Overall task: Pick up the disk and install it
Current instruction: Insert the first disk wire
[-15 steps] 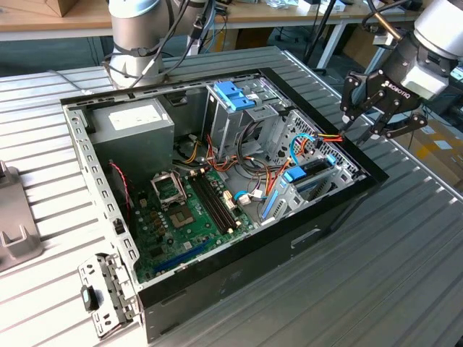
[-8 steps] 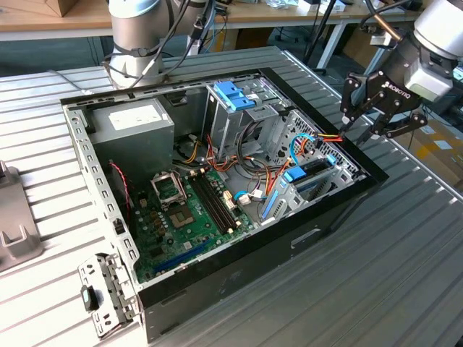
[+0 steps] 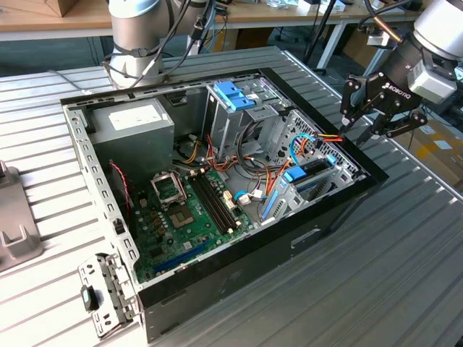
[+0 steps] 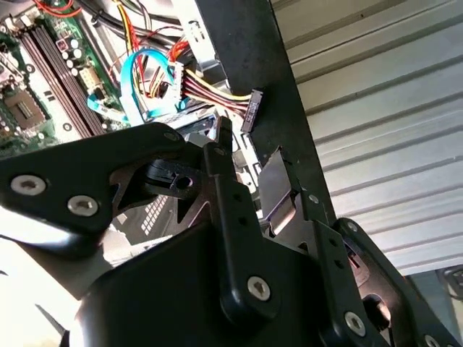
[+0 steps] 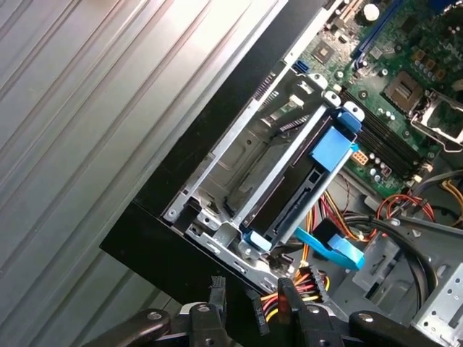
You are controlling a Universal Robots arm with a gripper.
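The disk [image 3: 312, 172] is a thin dark drive in a light blue carrier. It lies in the metal bay at the case corner on the exterior view's right. In the first wrist view the disk [image 5: 293, 191] sits lengthwise in that cage, a blue tab at each end. My gripper [image 3: 359, 130] hovers just outside the case wall beside this corner, open and holding nothing. In both wrist views the fingertips [image 5: 217, 293] are spread apart above the black case rim, and the gripper [image 4: 252, 148] stays clear of the disk.
A loose power connector [image 4: 249, 108] on red, yellow and black wires hangs over the rim near the fingertips. A darker blue latch on a grey cage [image 3: 235, 94] stands at the back. The motherboard [image 3: 188, 210] and power supply [image 3: 134, 123] fill the case. A metal bracket [image 3: 108, 285] lies outside it.
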